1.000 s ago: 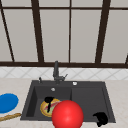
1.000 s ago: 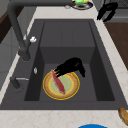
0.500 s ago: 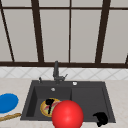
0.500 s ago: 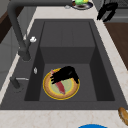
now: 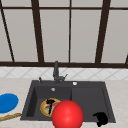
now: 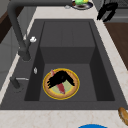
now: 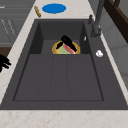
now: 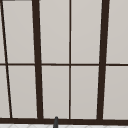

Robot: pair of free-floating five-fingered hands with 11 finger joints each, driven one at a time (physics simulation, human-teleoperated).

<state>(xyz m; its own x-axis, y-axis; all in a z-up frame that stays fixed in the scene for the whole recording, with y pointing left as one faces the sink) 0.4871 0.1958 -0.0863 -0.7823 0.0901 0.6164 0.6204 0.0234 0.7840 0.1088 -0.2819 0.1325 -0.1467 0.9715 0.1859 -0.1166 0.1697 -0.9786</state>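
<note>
Fingers of the left hand are spread apart and straight, lying over the plate in the sink's deep basin, at the faucet end; contact with the plate unclear (hand covers the food on it). Right hand hangs over the sink's front right corner, fingers loosely curled, holding nothing. Red ball shows only in the front view, close to the camera. Blue dish and a wooden stick lie on the worktop, left of the sink.
</note>
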